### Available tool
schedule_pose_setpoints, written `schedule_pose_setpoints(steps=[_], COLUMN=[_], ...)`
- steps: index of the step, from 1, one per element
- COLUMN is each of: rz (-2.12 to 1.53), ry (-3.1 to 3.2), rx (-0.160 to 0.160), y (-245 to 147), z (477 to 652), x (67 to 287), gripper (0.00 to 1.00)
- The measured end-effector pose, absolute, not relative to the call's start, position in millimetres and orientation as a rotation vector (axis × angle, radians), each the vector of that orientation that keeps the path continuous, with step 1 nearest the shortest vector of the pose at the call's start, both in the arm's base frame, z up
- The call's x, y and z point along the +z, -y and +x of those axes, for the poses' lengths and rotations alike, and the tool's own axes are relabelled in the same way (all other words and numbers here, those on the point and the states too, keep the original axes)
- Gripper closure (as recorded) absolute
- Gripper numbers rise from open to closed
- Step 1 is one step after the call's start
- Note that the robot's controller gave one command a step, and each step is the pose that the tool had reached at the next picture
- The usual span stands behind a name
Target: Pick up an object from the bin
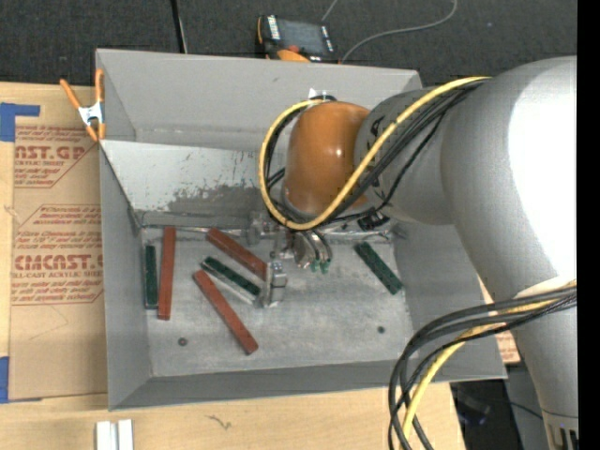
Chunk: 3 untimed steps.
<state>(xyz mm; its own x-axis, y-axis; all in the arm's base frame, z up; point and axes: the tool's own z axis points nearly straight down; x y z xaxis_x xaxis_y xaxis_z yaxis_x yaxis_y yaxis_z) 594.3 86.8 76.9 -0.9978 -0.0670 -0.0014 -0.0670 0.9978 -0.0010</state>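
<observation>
My arm [511,148] is a fat, smooth, pale grey tube. A glossy orange cover [323,153] caps its wrist, looped by yellow and black cables [265,169]. The hand [279,275] looks like bare grey metal, I think.

1. Against the left wall of the bin [309,350] we see a green stick [150,276] lying lengthwise front to back. A red-brown stick [167,272] lies just beside it, nearly parallel.
2. Toward the front, a second red-brown stick [225,311] lies on a slant, its lower end pointing to the front right.
3. On the right of the bin floor we see another green stick [380,267], also slanted and well apart from the others.
4. Behind the bin, a black-and-orange device [295,37] rests on dark ground [497,17].
5. Left of the device, a thin black rod [174,12] runs up and out of view.
</observation>
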Motion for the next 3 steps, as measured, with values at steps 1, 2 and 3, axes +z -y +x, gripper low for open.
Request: schedule_pose_setpoints(steps=[1,2,3], rz=[-0.045,-0.044,0.098], ry=[-3.141,-3.139,-3.131], rx=[0.003,0.003,0.004], y=[-92.5,-92.3,-85.3], z=[583.3,584.0,569.5], x=[69.4,70.1,182.2], gripper=[0.00,1.00,1.00])
